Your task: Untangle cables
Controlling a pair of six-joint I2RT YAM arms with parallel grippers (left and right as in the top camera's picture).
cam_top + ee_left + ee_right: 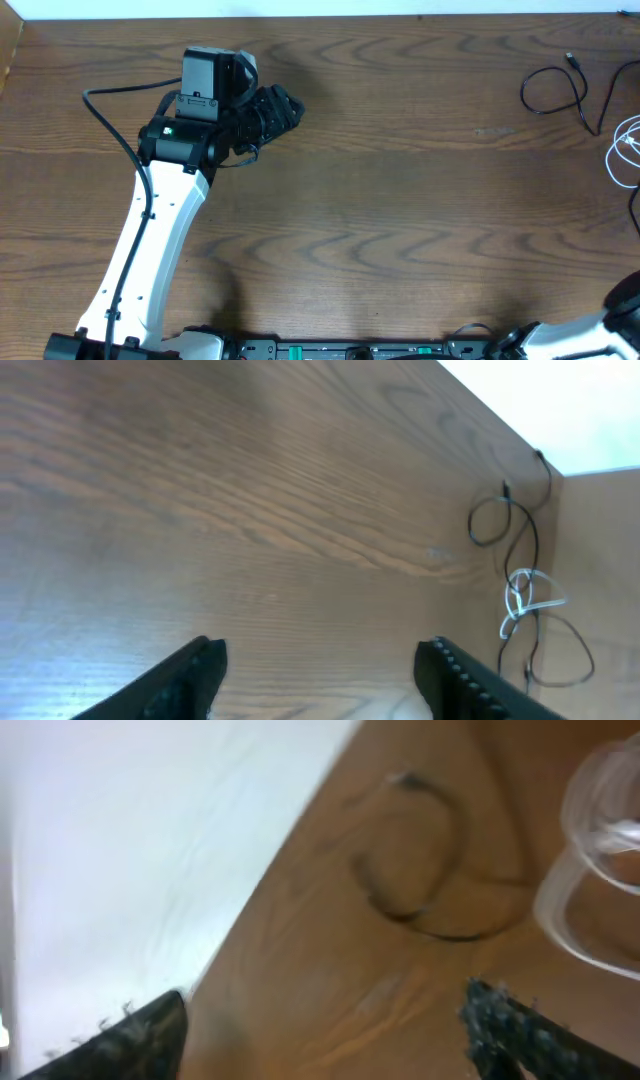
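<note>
Spanning the whole view, a brown table (400, 200) of wood-grain finish is shown with two arms at its near edge. The left arm, cased in white with black joints and a small green light (168, 130), is reached over the far left of the table. Its left gripper (322, 652) is held with the two dark, ridged fingers (190, 680) spread wide apart and nothing between them. The right gripper (328, 998) is likewise seen agape and empty. The thin black cable (522, 93) is laid in a loose loop near the far right corner, with a small plug at its end. The thin white cable (611, 158) is coiled just beside it at the right edge. In the left wrist view the two cords are seen crossing. Both lie well apart from the left gripper. In the blurred right wrist view they lie near, ahead of the right gripper's fingers and not touched.
</note>
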